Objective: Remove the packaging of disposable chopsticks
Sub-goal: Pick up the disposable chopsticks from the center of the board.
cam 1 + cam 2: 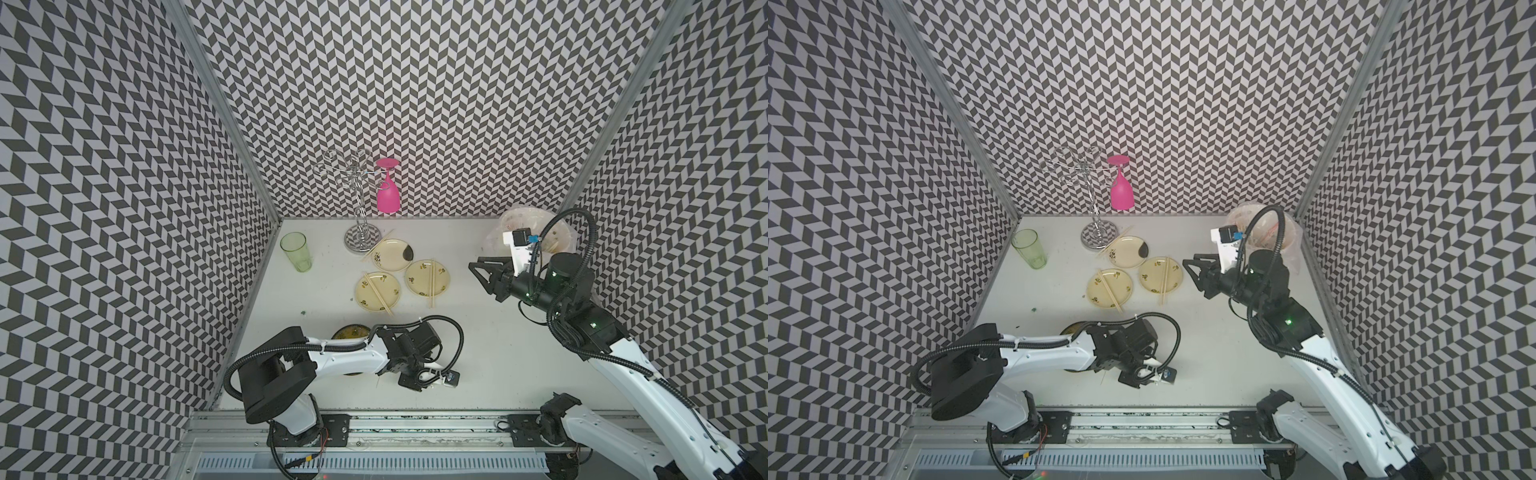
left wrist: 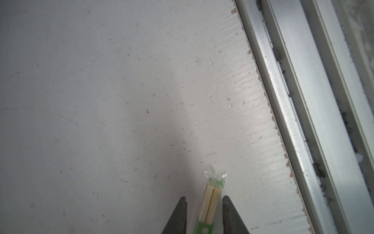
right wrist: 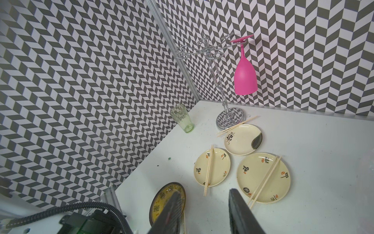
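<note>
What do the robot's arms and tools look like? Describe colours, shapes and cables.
Both the left arm and right arm have white shells, black joints and looped black corrugated cable conduit. The right arm shows green lights. The left tool and right tool each have two dark, wedge-shaped tapering fingers.

The left arm [image 1: 345,358] and right arm [image 1: 648,399] wear white shells dotted with small dark screws, joined by black motor housings. A ribbed black cable [image 1: 460,336] loops beside each wrist. Small green lights [image 1: 594,323] glow on the right arm. The left tool [image 2: 204,197] has 2 dark grey fingers [image 2: 179,218] tapering to points.
</note>
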